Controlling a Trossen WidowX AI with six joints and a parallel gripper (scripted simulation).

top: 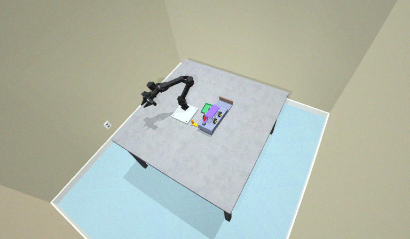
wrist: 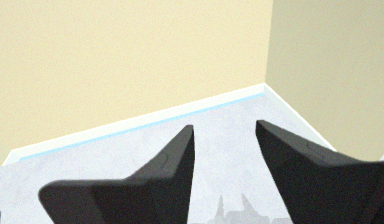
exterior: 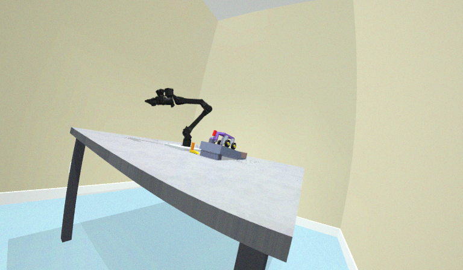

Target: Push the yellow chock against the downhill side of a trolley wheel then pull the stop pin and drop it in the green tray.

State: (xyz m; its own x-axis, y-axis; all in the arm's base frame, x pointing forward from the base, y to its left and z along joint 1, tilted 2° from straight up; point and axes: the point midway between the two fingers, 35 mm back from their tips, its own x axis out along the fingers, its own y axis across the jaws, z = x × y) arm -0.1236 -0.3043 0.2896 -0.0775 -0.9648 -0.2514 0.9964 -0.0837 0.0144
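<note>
My gripper [top: 148, 105] [exterior: 147, 100] [wrist: 224, 128] is partly open and empty, high above the table's left side and far from the trolley. The purple trolley [top: 212, 111] [exterior: 224, 134] stands on the blue-grey ramp [top: 224, 105] [exterior: 208, 147]. The red-headed stop pin [top: 204, 118] [exterior: 214, 132] stands upright at its uphill end. The yellow chock [top: 195, 125] [exterior: 194, 152] lies on the table beside the ramp's uphill end, its orange handle upright; its black base cannot be made out. The green tray [top: 206, 108] lies beside the ramp and is hidden in the exterior view.
The arm's white base plate [top: 184, 116] lies near the chock and tray. A brown end board [top: 226, 100] [exterior: 243, 155] stands at the ramp's downhill end. The arm reaches away from the ramp. The wrist view shows tabletop, walls and the gripper's shadow.
</note>
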